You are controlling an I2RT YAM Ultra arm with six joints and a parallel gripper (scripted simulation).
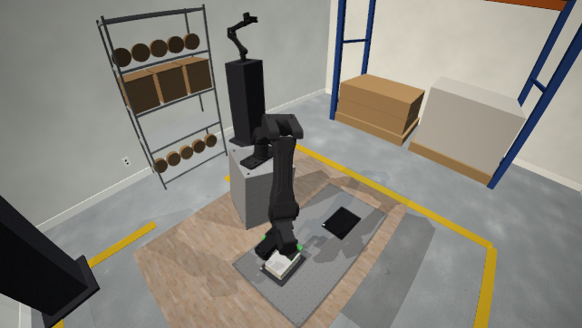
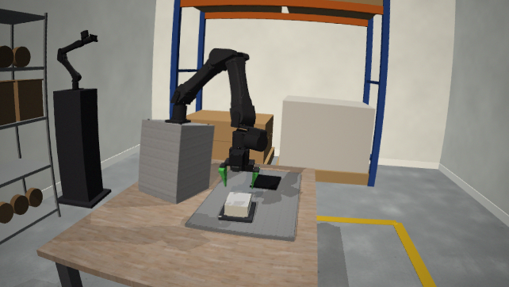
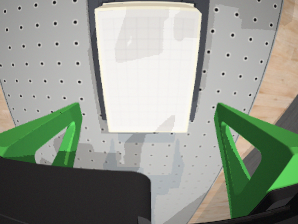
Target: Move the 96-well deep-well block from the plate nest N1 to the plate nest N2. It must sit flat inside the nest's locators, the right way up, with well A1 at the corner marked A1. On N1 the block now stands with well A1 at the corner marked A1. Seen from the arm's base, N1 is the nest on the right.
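I hover my wide-spread, empty green-fingered claw [image 2: 239,177] above the white rectangular deep-well block [image 2: 237,204]; next I must descend to straddle it.

From my remote station I look into a storeroom with pale grey walls [image 1: 54,113] and a cream wall [image 2: 309,59] behind tall blue racking [image 2: 379,99] capped by orange beams [image 2: 285,5]. Yellow tape [image 1: 487,290] marks lanes on the mottled grey concrete floor [image 2: 436,206]. A grey wire shelf unit [image 1: 105,45] stands against the wall, loaded with brown boxes [image 1: 169,82] and rows of brown rolls [image 1: 159,47]. Stacked tan cartons [image 1: 381,106] and a large off-white crate [image 1: 467,122] rest beneath the racking. A wooden table [image 2: 119,242] fills the foreground, light falling evenly with soft shadows. A white outlet [image 1: 125,160] sits low on the wall.
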